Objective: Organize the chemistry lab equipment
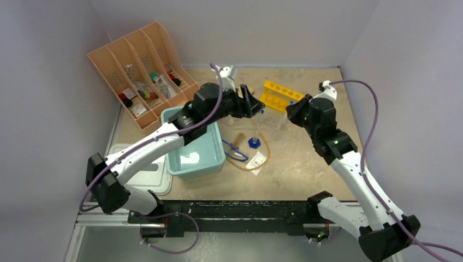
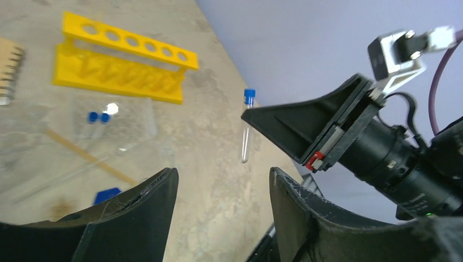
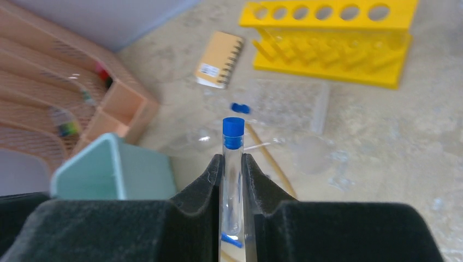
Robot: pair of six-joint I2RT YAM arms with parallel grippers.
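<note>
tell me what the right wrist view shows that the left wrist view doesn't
Only the right wrist view: the peach file organiser, the pale teal tub, and the right claw shut on a blue-capped test tube. Only the left wrist view: the open, empty left claw, and the right claw seen from outside. Both: the yellow test tube rack, the held tube and the tabletop.

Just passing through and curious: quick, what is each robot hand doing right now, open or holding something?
Left hand: open, holding nothing.
Right hand: closed on a blue-capped test tube.
</note>
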